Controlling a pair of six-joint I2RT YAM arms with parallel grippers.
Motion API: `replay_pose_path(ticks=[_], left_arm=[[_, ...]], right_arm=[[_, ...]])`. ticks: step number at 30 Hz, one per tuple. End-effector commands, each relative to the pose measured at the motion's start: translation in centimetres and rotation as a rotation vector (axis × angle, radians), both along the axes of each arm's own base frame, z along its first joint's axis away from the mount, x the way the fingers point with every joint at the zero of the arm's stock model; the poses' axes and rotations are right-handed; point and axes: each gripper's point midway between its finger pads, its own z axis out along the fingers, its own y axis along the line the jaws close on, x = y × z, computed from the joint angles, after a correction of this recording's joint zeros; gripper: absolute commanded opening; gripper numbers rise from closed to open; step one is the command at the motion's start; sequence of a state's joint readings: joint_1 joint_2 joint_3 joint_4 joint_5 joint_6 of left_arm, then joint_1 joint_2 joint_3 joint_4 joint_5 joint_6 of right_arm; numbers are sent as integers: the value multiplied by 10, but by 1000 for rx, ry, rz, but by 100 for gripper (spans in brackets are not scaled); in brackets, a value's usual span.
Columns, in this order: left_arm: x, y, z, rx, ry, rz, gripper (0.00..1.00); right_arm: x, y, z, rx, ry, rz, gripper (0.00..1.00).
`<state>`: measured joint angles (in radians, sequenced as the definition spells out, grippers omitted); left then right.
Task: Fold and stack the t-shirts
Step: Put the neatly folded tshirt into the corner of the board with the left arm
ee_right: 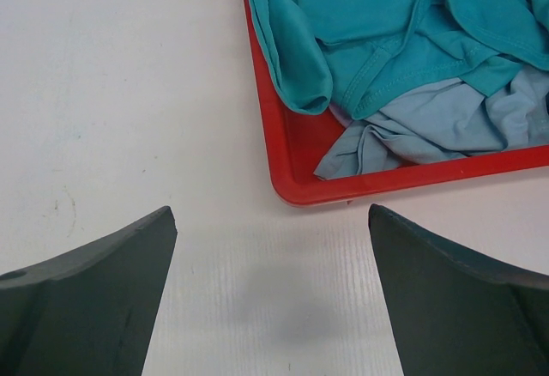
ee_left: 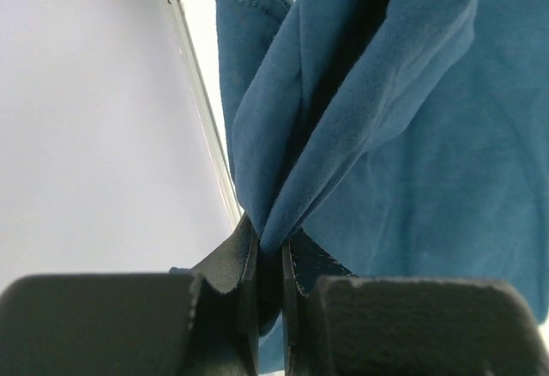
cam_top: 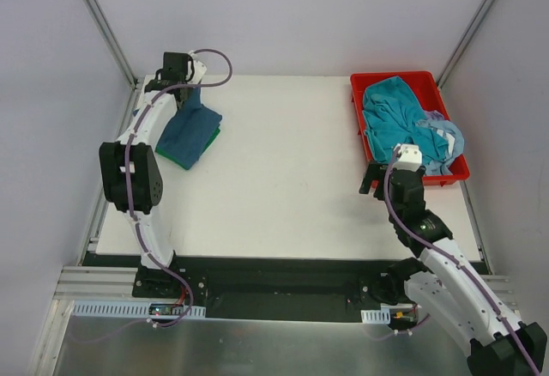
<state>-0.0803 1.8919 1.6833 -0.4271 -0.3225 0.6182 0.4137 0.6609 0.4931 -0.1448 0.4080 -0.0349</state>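
At the far left of the table lies a folded dark navy-blue t-shirt [cam_top: 190, 131], with a bright green t-shirt [cam_top: 210, 142] showing at its edge underneath. My left gripper [cam_top: 185, 93] is shut on a raised pinch of the navy t-shirt [ee_left: 412, 136]; in the left wrist view the cloth runs down between the tips of the left gripper [ee_left: 270, 239]. A teal t-shirt [cam_top: 390, 106] [ee_right: 377, 15] and a pale blue t-shirt [cam_top: 442, 140] [ee_right: 429, 127] lie crumpled in the red tray. My right gripper [cam_top: 372, 178] [ee_right: 273, 211] hangs open over bare table, just short of the tray's near-left corner.
The red tray [cam_top: 455, 174] [ee_right: 292, 189] stands at the back right of the white table [cam_top: 292, 170]. Grey walls and metal frame rails [cam_top: 103, 24] close in the left, the right and the back. A black strip runs along the table's near edge.
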Motion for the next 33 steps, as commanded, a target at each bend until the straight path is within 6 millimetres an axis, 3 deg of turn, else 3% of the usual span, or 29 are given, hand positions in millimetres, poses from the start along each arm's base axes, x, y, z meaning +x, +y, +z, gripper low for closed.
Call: replay_pose_path(ticks=[1,6,7,8,9,11,12,13,16,22,27,33], left_arm=[[20,16,-8,23,-10,53,0],[28,29,-32,12,20,100,0],[29,31,-34,6,20,108,6],[31,33,-37,0,20,115,17],[33,36,-38,-3,14,130,41],[38,45,-35,6,-12,174,65],[42,49,-34,17,-30,200,92],[45,52,-31,23,-47,224,99],[48,55,-22,10,-89,271,99],[36,37,1,-129,-152,263,99],[-5,-3,-16,-288,-57,88,99],[-61,-7,-53,-241,94,-12,99]], right_arm=[[6,-4,6,-2,-15,-36,96],[8,-3,2,-11,8,-35,96],[9,-2,1,-12,14,-32,96],[10,-2,0,-14,19,-30,96],[10,-2,-1,-16,21,-32,96],[11,-2,-3,-23,32,-34,96],[11,-1,-4,-21,35,-30,96],[12,-1,-4,-21,38,-27,96],[11,0,-3,-15,35,-21,96],[6,1,2,11,7,-12,96],[4,3,5,27,-8,-2,96],[4,2,3,29,-2,-12,96]])
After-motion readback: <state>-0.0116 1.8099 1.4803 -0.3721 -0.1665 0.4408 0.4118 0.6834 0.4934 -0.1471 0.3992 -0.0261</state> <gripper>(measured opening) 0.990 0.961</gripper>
